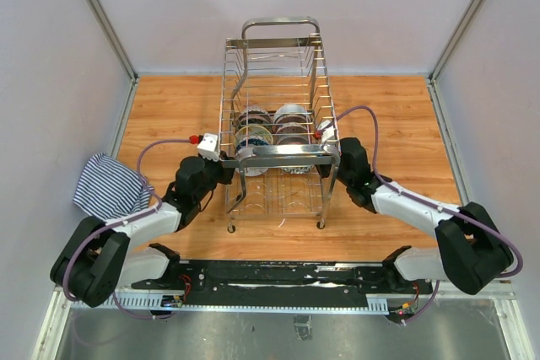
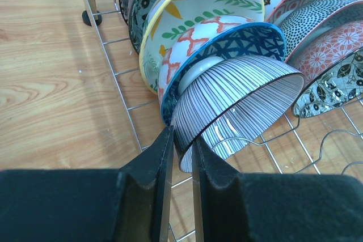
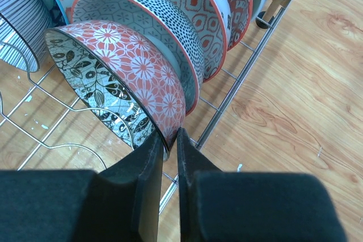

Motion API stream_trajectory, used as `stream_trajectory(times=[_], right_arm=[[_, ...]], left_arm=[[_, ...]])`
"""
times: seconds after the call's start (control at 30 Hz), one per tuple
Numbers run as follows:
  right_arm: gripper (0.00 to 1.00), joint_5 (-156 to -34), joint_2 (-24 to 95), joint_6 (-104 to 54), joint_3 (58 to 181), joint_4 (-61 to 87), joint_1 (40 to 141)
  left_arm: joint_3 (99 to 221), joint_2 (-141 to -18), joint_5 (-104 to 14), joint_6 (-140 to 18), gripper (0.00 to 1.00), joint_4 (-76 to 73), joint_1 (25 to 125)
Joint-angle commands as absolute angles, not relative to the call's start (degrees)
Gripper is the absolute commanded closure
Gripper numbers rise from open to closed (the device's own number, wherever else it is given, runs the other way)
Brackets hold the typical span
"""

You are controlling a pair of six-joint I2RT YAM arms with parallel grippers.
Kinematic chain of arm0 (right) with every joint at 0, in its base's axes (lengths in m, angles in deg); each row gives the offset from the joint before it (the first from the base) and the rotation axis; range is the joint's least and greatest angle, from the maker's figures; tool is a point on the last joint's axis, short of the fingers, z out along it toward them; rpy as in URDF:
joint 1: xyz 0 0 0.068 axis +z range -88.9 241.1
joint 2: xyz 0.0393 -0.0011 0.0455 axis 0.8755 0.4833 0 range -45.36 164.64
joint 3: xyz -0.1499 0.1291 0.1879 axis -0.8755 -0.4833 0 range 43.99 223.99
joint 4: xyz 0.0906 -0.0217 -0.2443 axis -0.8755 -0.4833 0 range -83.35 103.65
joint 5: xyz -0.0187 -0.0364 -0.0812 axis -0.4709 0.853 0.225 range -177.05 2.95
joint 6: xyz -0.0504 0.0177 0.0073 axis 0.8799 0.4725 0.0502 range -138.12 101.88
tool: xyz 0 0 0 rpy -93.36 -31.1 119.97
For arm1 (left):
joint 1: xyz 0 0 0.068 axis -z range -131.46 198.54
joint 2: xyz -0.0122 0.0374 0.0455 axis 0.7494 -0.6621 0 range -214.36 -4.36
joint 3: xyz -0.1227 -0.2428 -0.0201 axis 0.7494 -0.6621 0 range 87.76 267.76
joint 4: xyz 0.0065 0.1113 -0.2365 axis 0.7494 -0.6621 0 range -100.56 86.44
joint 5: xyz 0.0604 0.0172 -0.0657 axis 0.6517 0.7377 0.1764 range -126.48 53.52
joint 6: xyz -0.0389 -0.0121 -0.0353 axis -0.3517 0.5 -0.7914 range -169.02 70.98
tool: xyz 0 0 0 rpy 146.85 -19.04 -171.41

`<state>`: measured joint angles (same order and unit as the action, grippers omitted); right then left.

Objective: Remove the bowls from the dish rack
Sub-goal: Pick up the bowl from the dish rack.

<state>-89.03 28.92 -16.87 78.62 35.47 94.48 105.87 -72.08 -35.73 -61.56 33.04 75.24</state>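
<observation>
The chrome dish rack [image 1: 274, 41] stands mid-table with two rows of patterned bowls [image 1: 272, 128] on edge inside. My left gripper [image 2: 182, 140] reaches in from the rack's left side [image 1: 229, 164] and is shut on the rim of the front black-and-white striped bowl [image 2: 238, 106], one finger inside, one outside. Behind it lean a blue lattice bowl [image 2: 249, 41] and a yellow-rimmed leaf bowl [image 2: 198, 4]. My right gripper [image 3: 169, 137], at the rack's right side [image 1: 331, 145], is shut on the rim of the front red floral bowl [image 3: 136, 60] with black leaves inside.
A striped cloth [image 1: 105, 185] lies at the table's left edge. Rack wires [image 2: 119, 89] run close under both grippers, and the rack's front handle bar [image 1: 287, 152] crosses above the bowls. Grey walls enclose the wooden table [image 1: 396, 115] on three sides.
</observation>
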Motion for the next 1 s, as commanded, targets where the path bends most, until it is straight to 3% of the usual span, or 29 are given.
stream_trajectory(times=[0.0,0.8,0.97], right_arm=[[0.99,-87.6,25.5,-19.3,78.4,43.4,95.2],[0.99,-85.7,26.1,-20.9,76.1,50.4,95.2],[0.86,-85.9,27.2,-20.9,77.0,49.2,95.2]], left_arm=[[105.2,-68.7,-35.0,-63.7,0.99,39.1,75.9],[101.9,-68.8,-33.6,-65.7,1.00,49.8,76.4],[102.2,-70.7,-34.2,-66.1,0.99,50.0,76.5]])
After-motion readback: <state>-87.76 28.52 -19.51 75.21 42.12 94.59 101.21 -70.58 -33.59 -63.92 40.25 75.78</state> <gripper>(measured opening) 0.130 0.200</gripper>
